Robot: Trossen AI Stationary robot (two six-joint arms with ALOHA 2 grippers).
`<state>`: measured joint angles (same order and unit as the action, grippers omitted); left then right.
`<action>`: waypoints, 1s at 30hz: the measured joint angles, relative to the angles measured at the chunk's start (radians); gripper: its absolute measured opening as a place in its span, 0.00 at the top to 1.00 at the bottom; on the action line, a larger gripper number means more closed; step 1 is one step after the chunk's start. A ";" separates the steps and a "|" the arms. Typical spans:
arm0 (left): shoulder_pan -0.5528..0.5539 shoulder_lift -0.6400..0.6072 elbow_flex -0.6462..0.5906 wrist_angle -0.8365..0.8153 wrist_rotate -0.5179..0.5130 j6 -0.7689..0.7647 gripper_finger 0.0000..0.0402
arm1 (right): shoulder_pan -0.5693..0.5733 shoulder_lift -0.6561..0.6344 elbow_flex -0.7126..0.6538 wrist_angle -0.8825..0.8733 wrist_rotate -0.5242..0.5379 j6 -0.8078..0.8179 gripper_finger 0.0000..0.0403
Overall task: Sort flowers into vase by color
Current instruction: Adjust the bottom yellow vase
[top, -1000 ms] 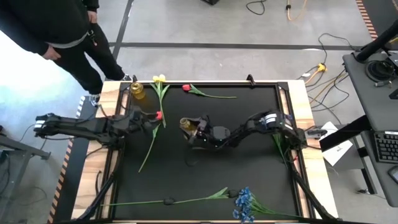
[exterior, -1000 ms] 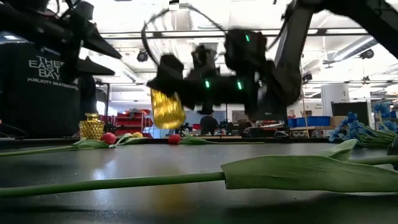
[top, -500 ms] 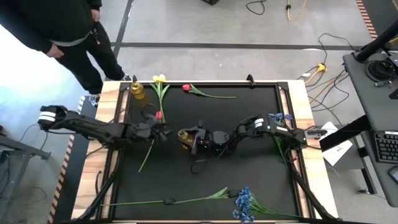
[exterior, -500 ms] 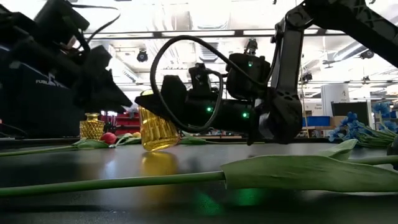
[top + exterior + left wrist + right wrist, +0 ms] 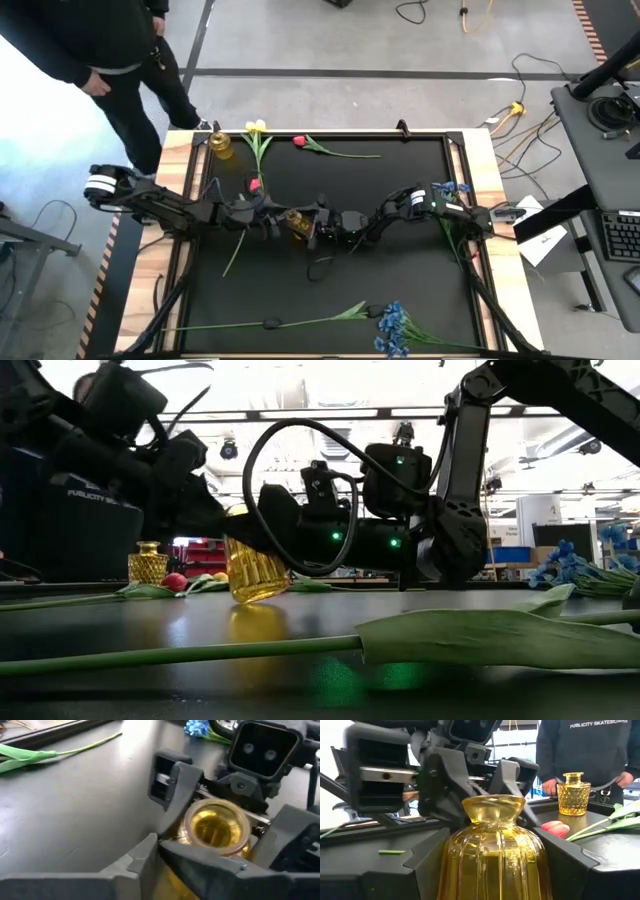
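Note:
A ribbed yellow glass vase (image 5: 298,222) stands slightly tilted at the table's middle, between my two grippers. My right gripper (image 5: 314,226) is shut on its belly from the right. My left gripper (image 5: 272,221) reaches in from the left and is shut beside its neck. A red tulip (image 5: 254,185) lies just left of them, its stem running toward the near edge. A yellow tulip (image 5: 257,127) and another red tulip (image 5: 298,141) lie at the far edge. Blue blossoms (image 5: 392,330) and a long green stem (image 5: 270,323) lie near the front. My left gripper has its two fingertips together beside the vase, slanting down from the table's left. My right gripper pinches the vase's belly (image 5: 455,865) between its two fingers (image 5: 425,857), level, from the table's right. The vase (image 5: 255,565) sits mouth up and leans a little; whether its base touches the table I cannot tell.
A second, amber vase (image 5: 221,146) stands at the far left corner. More blue blossoms (image 5: 445,187) lie by the right arm. A person (image 5: 90,50) stands beyond the table's far left corner. Bare black tabletop (image 5: 400,270) lies between the arms and the front flowers.
My right gripper has come down and toward the near edge with the vase, bringing it from hanging high and tipped to nearly upright at table height. My left gripper has moved right and nearer, to the vase, and its fingers have drawn together beside it.

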<state>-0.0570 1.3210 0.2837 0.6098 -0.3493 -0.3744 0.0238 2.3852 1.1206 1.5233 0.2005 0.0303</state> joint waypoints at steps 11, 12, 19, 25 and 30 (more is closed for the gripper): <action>-0.001 0.012 0.054 -0.016 0.009 -0.024 0.86 | 0.000 -0.032 -0.009 -0.123 -0.009 -0.008 0.26; -0.001 0.001 0.051 -0.018 0.012 -0.028 0.86 | 0.000 -0.044 -0.009 -0.165 -0.009 -0.008 0.25; 0.015 -0.110 0.092 -0.251 -0.006 -0.025 0.86 | 0.002 -0.159 -0.015 -0.395 -0.003 -0.005 0.18; 0.097 -0.193 0.250 -0.765 -0.052 -0.137 0.80 | 0.002 -0.298 -0.018 -0.677 -0.001 0.002 0.14; 0.180 -0.217 0.328 -0.894 -0.051 -0.177 0.65 | 0.002 -0.409 -0.017 -0.846 0.001 0.003 0.12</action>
<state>0.1231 1.1043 0.6122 -0.2837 -0.4000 -0.5512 0.0261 1.9758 1.1038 0.6769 0.2012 0.0334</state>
